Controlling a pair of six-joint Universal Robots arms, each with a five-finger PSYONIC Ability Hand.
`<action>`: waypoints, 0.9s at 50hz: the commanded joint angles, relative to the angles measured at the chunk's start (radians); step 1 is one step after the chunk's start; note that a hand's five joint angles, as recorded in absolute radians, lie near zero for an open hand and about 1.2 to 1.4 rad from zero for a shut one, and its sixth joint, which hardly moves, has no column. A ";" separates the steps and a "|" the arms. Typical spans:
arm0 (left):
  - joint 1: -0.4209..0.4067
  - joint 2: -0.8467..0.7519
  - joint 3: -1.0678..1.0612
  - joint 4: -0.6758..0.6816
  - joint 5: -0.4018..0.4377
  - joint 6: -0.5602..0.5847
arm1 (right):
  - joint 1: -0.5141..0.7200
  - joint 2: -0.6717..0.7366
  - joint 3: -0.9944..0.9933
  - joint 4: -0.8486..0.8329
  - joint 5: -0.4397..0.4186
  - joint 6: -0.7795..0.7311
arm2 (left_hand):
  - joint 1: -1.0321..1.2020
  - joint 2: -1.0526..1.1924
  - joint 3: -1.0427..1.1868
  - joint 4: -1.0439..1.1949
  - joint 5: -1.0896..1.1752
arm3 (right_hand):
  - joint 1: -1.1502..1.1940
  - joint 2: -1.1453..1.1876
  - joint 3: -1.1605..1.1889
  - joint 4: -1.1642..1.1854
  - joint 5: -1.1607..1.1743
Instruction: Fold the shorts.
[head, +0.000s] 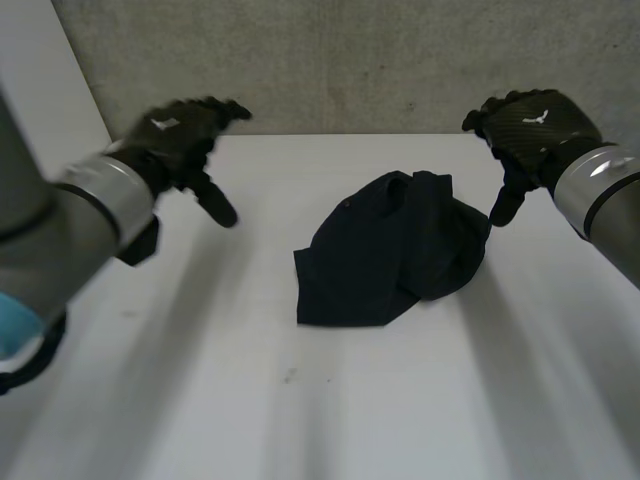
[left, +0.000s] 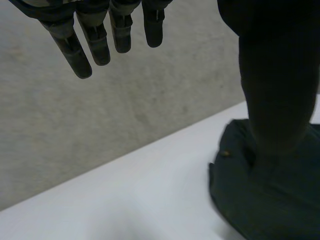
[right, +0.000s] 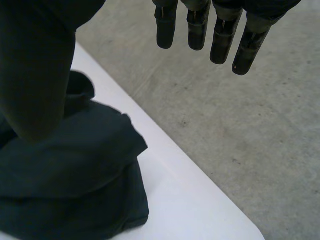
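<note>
Bunched-up shorts (head: 390, 250), not folded yet
Left hand (head: 180, 135) and right hand (head: 530, 125) both open, empty, clear of them; easy to snag stacked layers here, probably ending in a lopsided fold.

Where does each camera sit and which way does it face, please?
Head view: between and behind the arms, looking down at the white table and dark shorts; both forearms, left robot hand and right robot hand show.
Left wrist view: on the left wrist, looking along the palm past straight fingers towards the grey wall.
Right wrist view: on the right wrist, likewise, its fingers straight too.
Shared: both wrist views catch the crumpled shorts beside the thumb.
</note>
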 joint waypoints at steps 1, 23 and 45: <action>-0.079 -0.232 0.045 0.108 -0.001 0.008 | 0.015 0.022 0.001 -0.004 0.000 -0.050 | 0.077 0.067 0.052 0.063 0.048 | -0.020 -0.048 -0.029 -0.061 -0.055; -0.174 -0.671 0.389 0.035 -0.071 0.100 | 0.019 0.082 0.007 -0.006 0.005 -0.050 | 0.370 0.360 0.344 0.355 0.340 | -0.020 -0.048 -0.029 -0.061 -0.055; 0.057 -0.340 0.406 0.171 -0.386 0.312 | 0.033 0.099 0.010 -0.010 0.013 -0.052 | 1.204 1.194 1.179 1.190 1.175 | -0.020 -0.048 -0.029 -0.061 -0.055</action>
